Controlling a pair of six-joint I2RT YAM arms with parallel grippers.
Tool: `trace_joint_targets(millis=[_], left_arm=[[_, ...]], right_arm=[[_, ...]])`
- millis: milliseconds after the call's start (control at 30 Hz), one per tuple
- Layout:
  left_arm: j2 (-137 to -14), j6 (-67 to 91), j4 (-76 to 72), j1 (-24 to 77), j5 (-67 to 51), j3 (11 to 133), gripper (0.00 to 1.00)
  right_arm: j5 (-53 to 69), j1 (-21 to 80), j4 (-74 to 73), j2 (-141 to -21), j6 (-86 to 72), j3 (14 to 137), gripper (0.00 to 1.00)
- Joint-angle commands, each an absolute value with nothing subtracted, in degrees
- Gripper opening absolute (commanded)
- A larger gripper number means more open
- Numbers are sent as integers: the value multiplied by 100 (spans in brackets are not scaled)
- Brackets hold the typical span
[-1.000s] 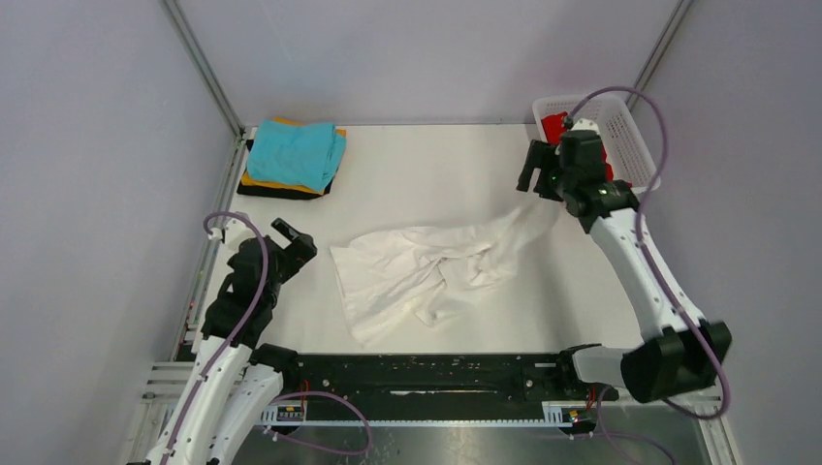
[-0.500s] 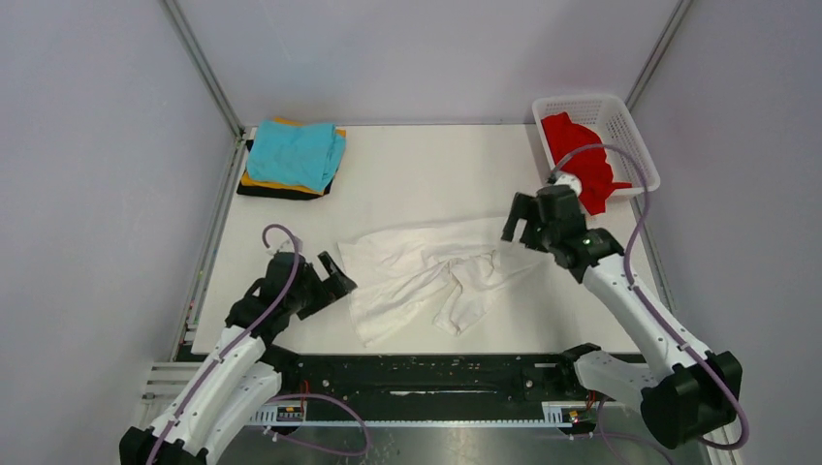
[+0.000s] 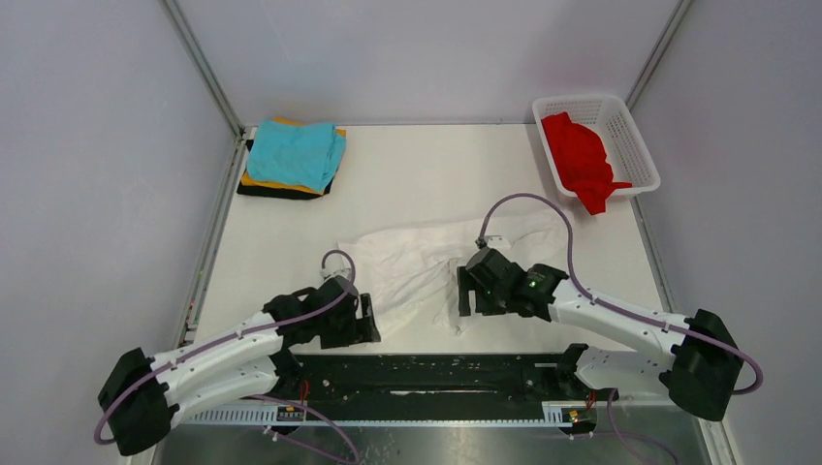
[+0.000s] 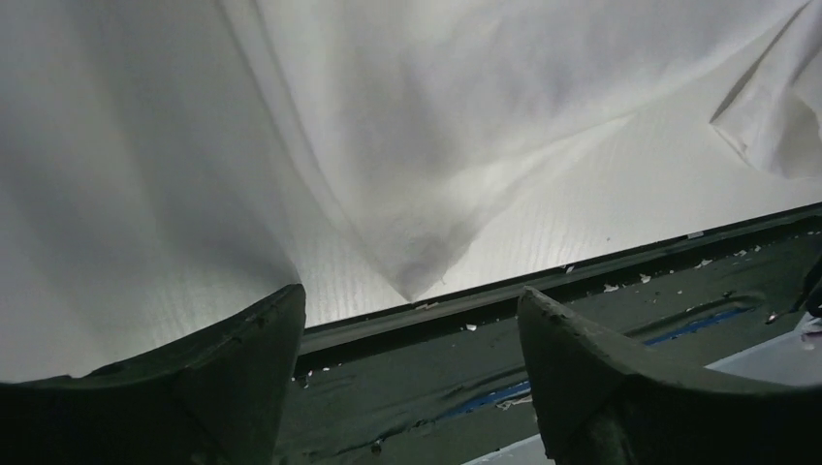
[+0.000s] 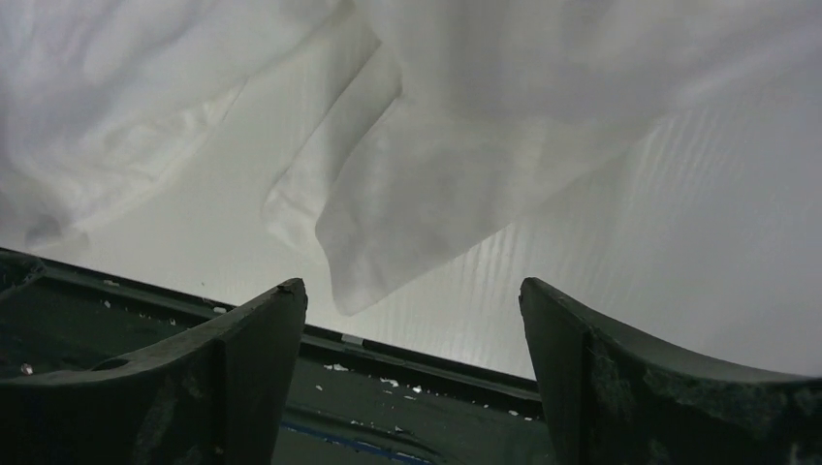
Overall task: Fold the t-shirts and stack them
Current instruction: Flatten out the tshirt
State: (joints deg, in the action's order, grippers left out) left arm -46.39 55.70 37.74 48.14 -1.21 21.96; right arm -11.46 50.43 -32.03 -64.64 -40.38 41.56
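The large white t-shirt (image 3: pixel 426 257) lies crumpled in the middle of the table. My left gripper (image 3: pixel 361 329) is open and empty at its near left corner, which shows in the left wrist view (image 4: pixel 417 262) just beyond the fingers. My right gripper (image 3: pixel 465 295) is open and empty over its near right corner, seen in the right wrist view (image 5: pixel 388 242). A red t-shirt (image 3: pixel 580 158) lies in the basket. Teal (image 3: pixel 296 153), orange (image 3: pixel 254 180) and black (image 3: pixel 276 192) shirts lie folded in a stack at the far left.
The white mesh basket (image 3: pixel 630 145) stands at the far right corner. The black rail (image 3: pixel 436 373) runs along the table's near edge, close under both grippers. Metal frame posts stand at the far corners.
Both arms have swung down and inward to the near edge of the white shirt. The right gripper was already open, and the white shirt still lies crumpled; the red shirt in the basket is now in full view.
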Motion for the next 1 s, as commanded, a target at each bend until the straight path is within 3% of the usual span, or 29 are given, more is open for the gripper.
trace_joint_targets(millis=[0,233,400,467,500,533,667,800,967], left_arm=[[-5268,5829,3755,5241,267,2512,76],[-6331,6155,2928,5635,429,2514,65],[-6751,6318,2795,5659,875,2541,35],[-6835,6315,2795,5654,1065,2634,19],[-6864,6278,2814,5654,1134,2695,3],[-6894,6241,2861,5653,1214,2778,0],[-6763,6144,3214,5657,1650,3068,0],[-6318,6148,3624,5555,2314,3396,0],[-5501,5661,3647,4874,2648,3771,0]], right_arm=[[-1423,5584,-3432,-6560,-4688,3930,87],[-778,6216,-2279,-6822,-4640,3514,83],[-1235,6214,-1959,-7245,-4719,3469,80],[-1544,6214,-1846,-7364,-4737,3427,72],[-1717,6214,-1852,-7402,-4780,3416,66],[-1837,6216,-1871,-7414,-4789,3399,58],[-2468,6174,-2239,-7183,-4954,3300,12],[-2905,5498,-2674,-6454,-4810,3132,0],[-3073,4175,-2684,-5200,-3961,3125,0]])
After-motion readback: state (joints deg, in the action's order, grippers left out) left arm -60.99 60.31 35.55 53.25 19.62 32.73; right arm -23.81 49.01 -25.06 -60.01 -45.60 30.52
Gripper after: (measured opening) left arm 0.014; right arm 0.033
